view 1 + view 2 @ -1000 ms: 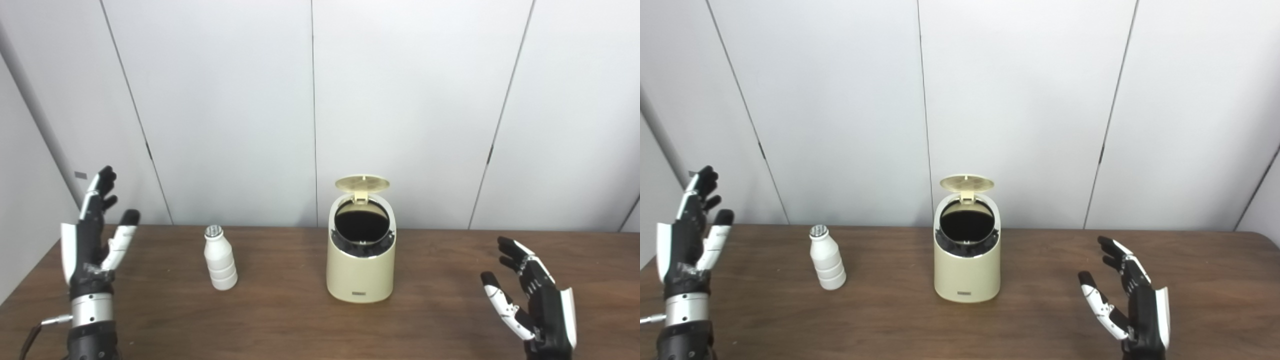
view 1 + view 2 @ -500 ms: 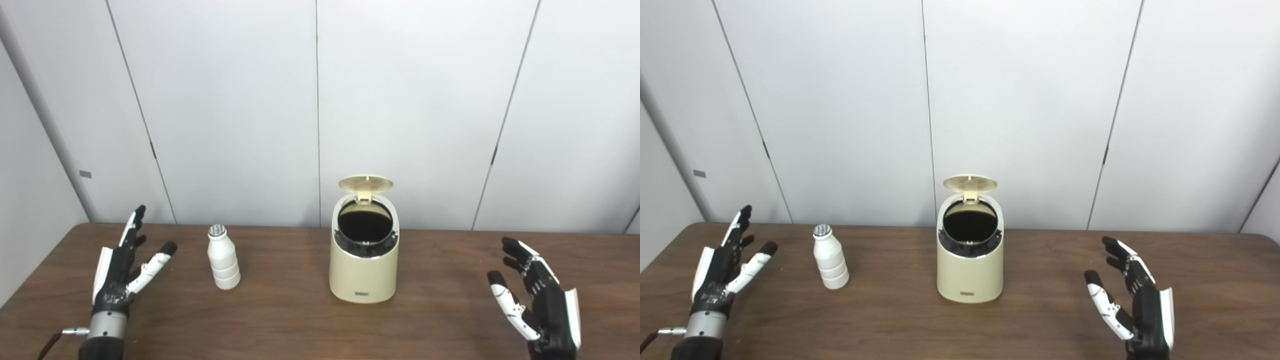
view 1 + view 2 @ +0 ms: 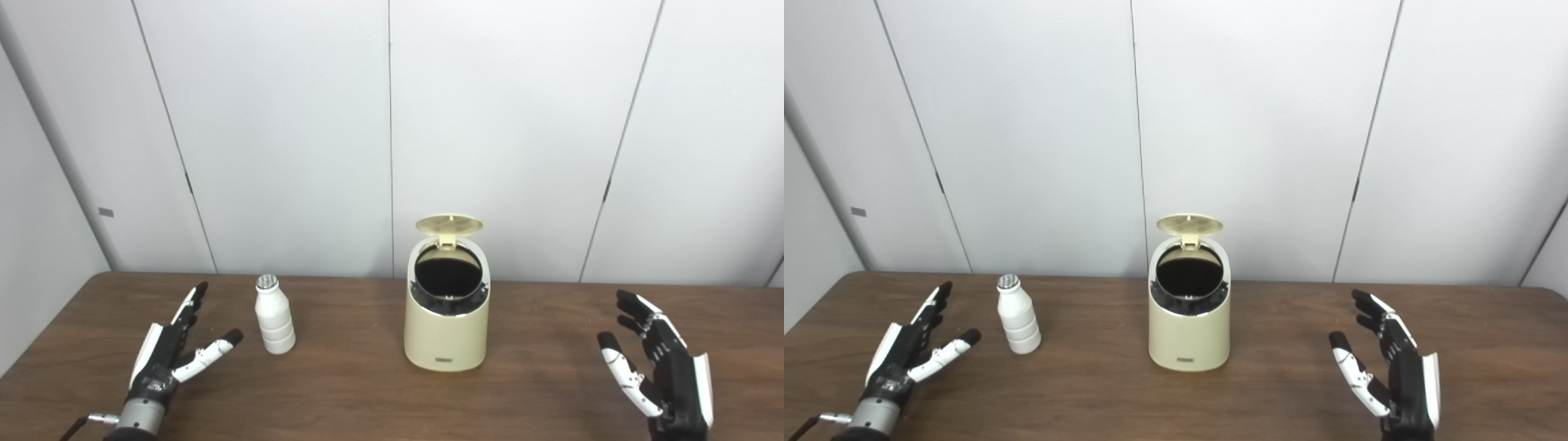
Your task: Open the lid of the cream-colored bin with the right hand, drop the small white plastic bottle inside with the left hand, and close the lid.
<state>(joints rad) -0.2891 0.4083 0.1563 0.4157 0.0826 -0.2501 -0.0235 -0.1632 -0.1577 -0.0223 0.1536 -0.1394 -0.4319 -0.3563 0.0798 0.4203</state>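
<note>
Small white plastic bottle (image 3: 274, 318): stood upright on the brown table (image 3: 367, 392), left of centre, ribbed round the lower body, narrowed at the shoulder, capped with a silvery foil top. Touched by nothing.

Farthest left, left hand (image 3: 168, 355): held low over the table near its left edge, palm turned inward, fingers spread and empty, thumb tip pointed toward the bottle but clearly apart from it. Black fingers with white plates along the backs; metal wrist cuff at the bottom edge.

Right of the bottle, near the table's middle, cream-colored bin (image 3: 446, 331): rounded body, small dark label low on the front, dark mouth ringed in black and white. Lid (image 3: 448, 225) swung up on its rear hinge, underside faced forward.

Farthest right, right hand (image 3: 1390, 373): raised above the table, well apart from the bin, fingers half curled, nothing held.

Left eye view: grey tag on the left wall panel set closer in. Right eye view: more of the table's right end, with its rounded corner.
</note>
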